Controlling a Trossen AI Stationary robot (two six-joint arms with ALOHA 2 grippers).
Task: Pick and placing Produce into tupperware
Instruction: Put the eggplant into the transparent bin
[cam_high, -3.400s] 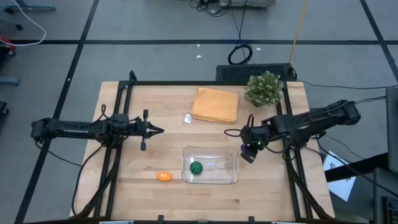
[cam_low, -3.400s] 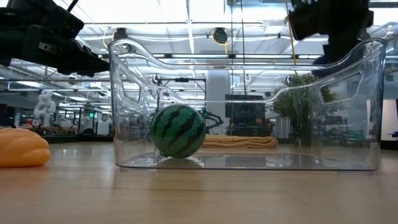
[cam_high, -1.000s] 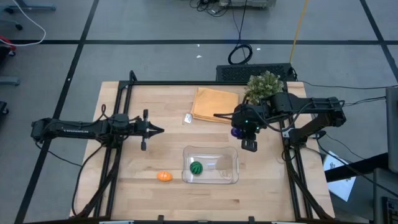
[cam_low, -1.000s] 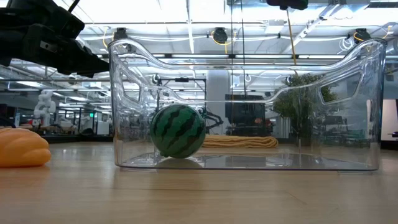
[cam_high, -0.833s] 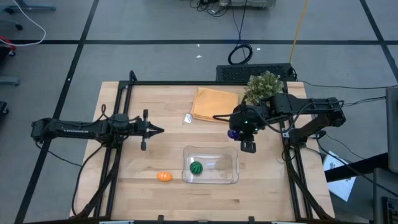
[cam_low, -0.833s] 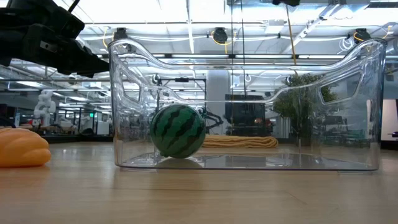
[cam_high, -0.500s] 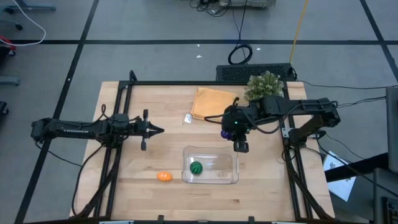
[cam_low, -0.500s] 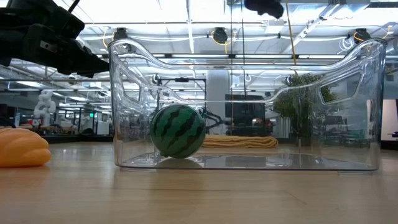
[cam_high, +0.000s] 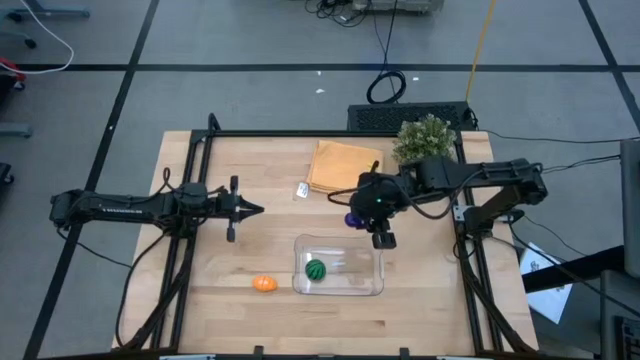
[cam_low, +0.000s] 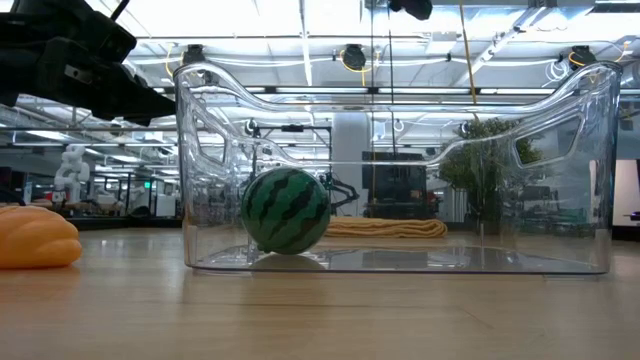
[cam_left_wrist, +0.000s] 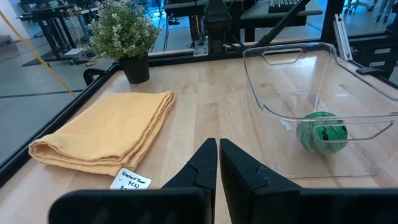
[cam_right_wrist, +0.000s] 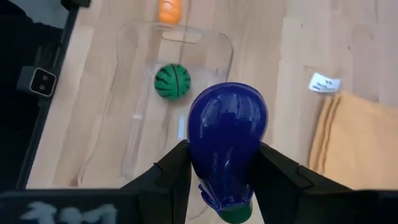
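My right gripper (cam_right_wrist: 225, 163) is shut on the purple-blue eggplant (cam_right_wrist: 227, 134) and carries it in the air (cam_high: 350, 219), just beyond the far rim of the clear tupperware (cam_high: 340, 243). The dark-green striped ball (cam_high: 316, 269) rests on the tupperware's floor at its left end (cam_low: 286, 210). The orange piece (cam_high: 263, 284) lies on the table to the left of the tupperware (cam_low: 35, 236). My left gripper (cam_high: 258, 210) hovers shut over the table's left half (cam_left_wrist: 217, 149). My right gripper pinches the eggplant's narrower half near the green stem end (cam_right_wrist: 233, 214), one dark finger (cam_right_wrist: 171, 171) on each side. The fingers slant down from the table's right and lie along the eggplant. Its rounded end (cam_right_wrist: 229, 106) sticks out past the fingertips, lifted clear of everything.
A folded orange-tan cloth (cam_high: 346, 168) lies at the far middle of the table, with a small white tag (cam_high: 303, 190) at its left corner. A bushy potted plant (cam_high: 423, 141) stands at the far right. Bare wood lies near and left of the tupperware.
My right gripper has carried the eggplant toward the table's left, from beyond the tupperware's far right corner to beyond the middle of its far rim, staying shut on it. The ball, the orange piece and the tupperware have kept their places.
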